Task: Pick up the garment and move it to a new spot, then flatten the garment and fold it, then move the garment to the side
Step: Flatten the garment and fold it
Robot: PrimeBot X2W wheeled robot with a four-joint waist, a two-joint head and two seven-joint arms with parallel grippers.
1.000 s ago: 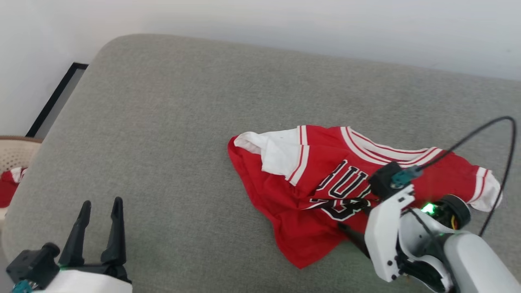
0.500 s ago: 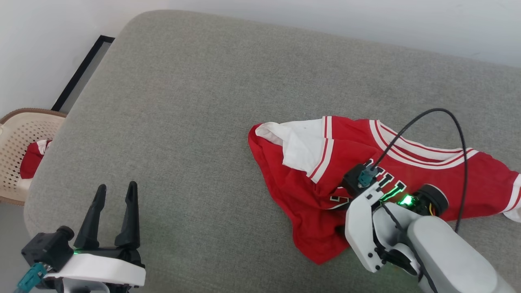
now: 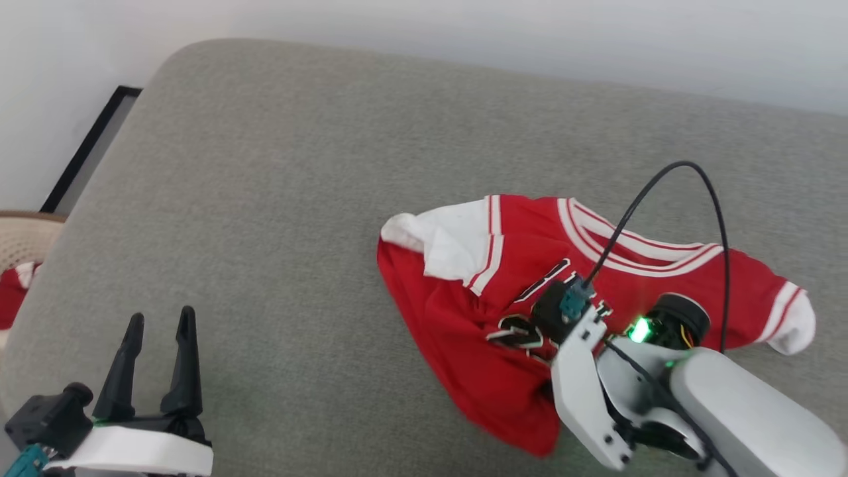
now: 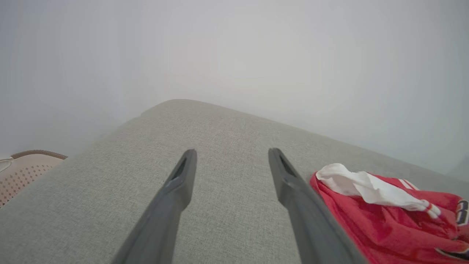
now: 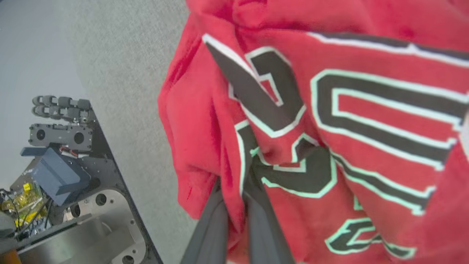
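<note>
Red basketball jersey [image 3: 457,324] with white sleeves, red-and-white striped trim and black, white-edged lettering, on a plain heather-grey woven cushion [image 3: 285,199]; matt black left gripper [image 3: 161,315] with a white shell behind; pale beige perforated basket [image 3: 33,245] with a brown rim.

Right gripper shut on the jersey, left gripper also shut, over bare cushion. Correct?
No. The left gripper is open, jaws well apart over the bare cushion, per the left wrist view. The right gripper is shut on the jersey, as stated.
</note>
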